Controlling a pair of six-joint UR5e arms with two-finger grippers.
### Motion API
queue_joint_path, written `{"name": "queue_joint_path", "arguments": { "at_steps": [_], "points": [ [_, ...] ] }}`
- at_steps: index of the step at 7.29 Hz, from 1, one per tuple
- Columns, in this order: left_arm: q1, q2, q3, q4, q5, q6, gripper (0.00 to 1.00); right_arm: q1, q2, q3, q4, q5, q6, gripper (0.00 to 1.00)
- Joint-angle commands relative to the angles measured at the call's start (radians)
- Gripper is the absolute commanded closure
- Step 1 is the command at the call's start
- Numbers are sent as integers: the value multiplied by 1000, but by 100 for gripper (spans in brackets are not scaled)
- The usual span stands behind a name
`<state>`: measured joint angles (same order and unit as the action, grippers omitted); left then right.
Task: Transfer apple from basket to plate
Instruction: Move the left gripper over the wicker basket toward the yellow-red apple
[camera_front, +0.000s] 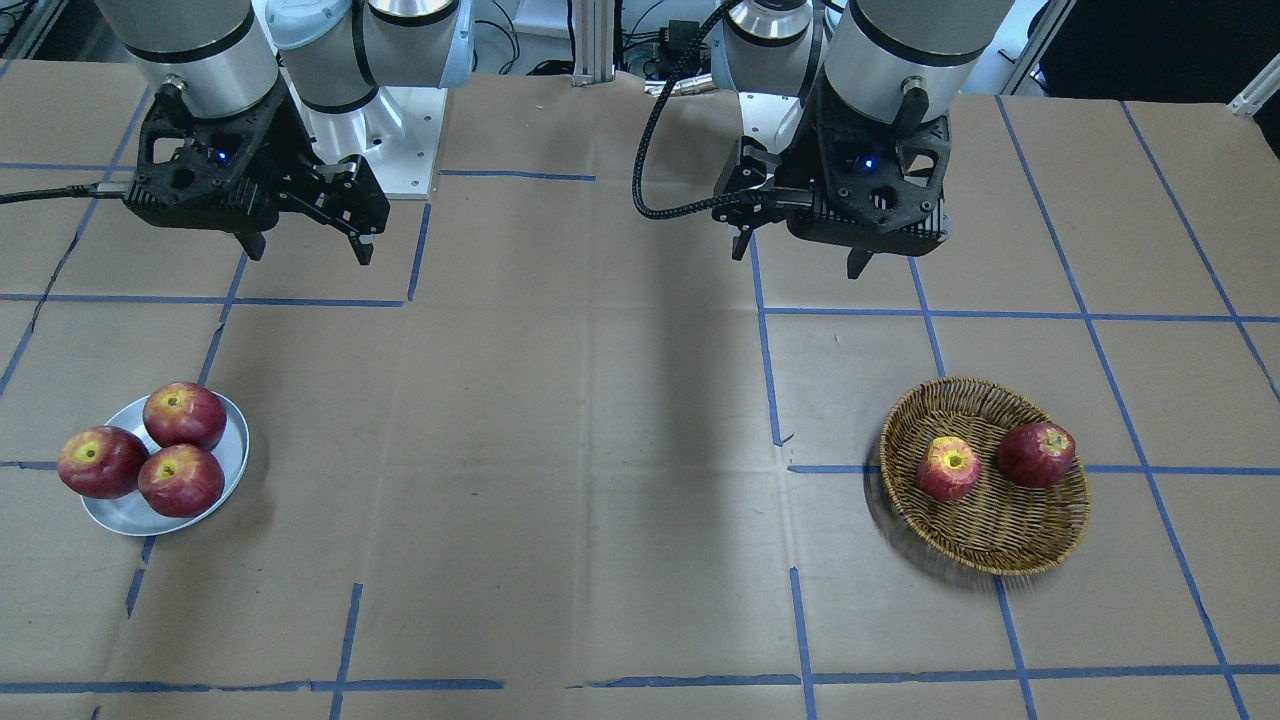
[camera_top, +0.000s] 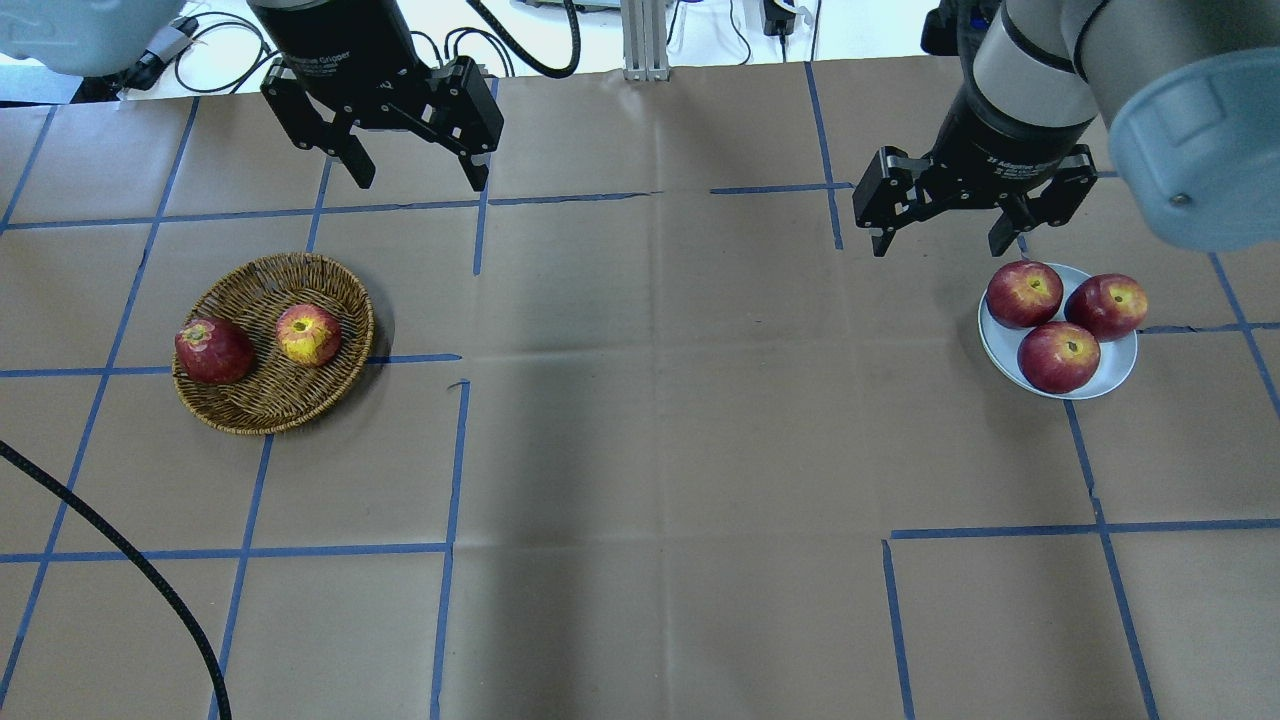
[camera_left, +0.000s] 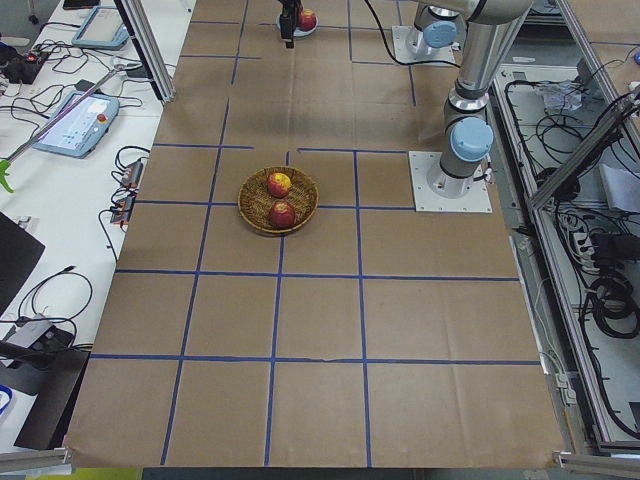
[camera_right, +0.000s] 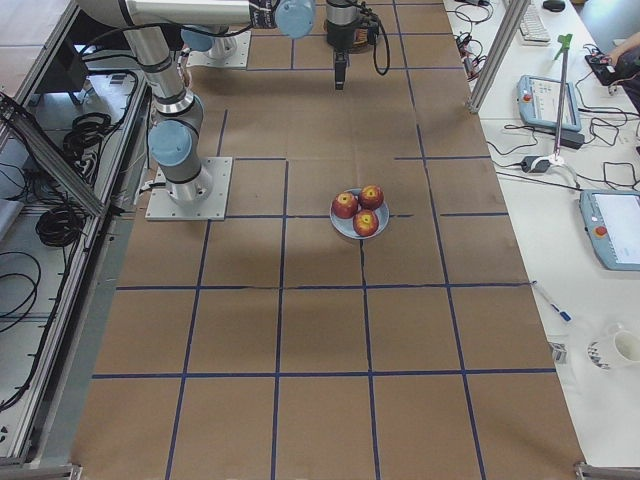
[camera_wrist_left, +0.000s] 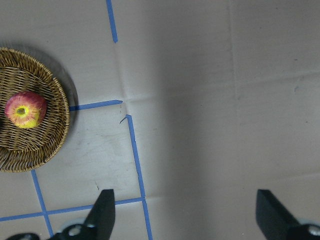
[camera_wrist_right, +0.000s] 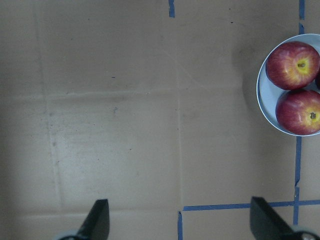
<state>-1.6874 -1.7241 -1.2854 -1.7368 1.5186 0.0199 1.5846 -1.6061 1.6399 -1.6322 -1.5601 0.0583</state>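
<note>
The apple (camera_top: 308, 334), pale streaky red with a wide yellow patch, lies in the wicker basket (camera_top: 270, 290) beside a darker red apple (camera_top: 213, 350). It also shows in the front view (camera_front: 948, 467) and in the left wrist view (camera_wrist_left: 25, 109). The metal plate (camera_top: 1118, 358) holds three dark red apples. My left gripper (camera_top: 420, 178) is open and empty, high and beyond the basket. My right gripper (camera_top: 938, 245) is open and empty, just beyond the plate and towards the table's middle.
Brown paper with blue tape lines covers the table. A black cable (camera_top: 130, 560) crosses the near left corner. The basket (camera_front: 1000, 520) and plate (camera_front: 232, 450) sit far apart at opposite sides of the table.
</note>
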Motion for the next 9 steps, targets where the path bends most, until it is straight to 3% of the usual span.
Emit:
{"name": "queue_joint_path", "arguments": {
  "at_steps": [1, 3, 6, 9],
  "points": [
    [-5, 15, -3, -32, 346, 30, 1, 0, 0, 6, -2, 0, -2, 0],
    [-3, 1, 0, -32, 266, 14, 1, -2, 0, 6, -2, 0, -2, 0],
    [0, 5, -6, -24, 258, -17, 1, -2, 0, 6, -2, 0, -2, 0],
    [29, -38, -25, -20, 325, -40, 1, -2, 0, 8, -2, 0, -2, 0]
  ]
}}
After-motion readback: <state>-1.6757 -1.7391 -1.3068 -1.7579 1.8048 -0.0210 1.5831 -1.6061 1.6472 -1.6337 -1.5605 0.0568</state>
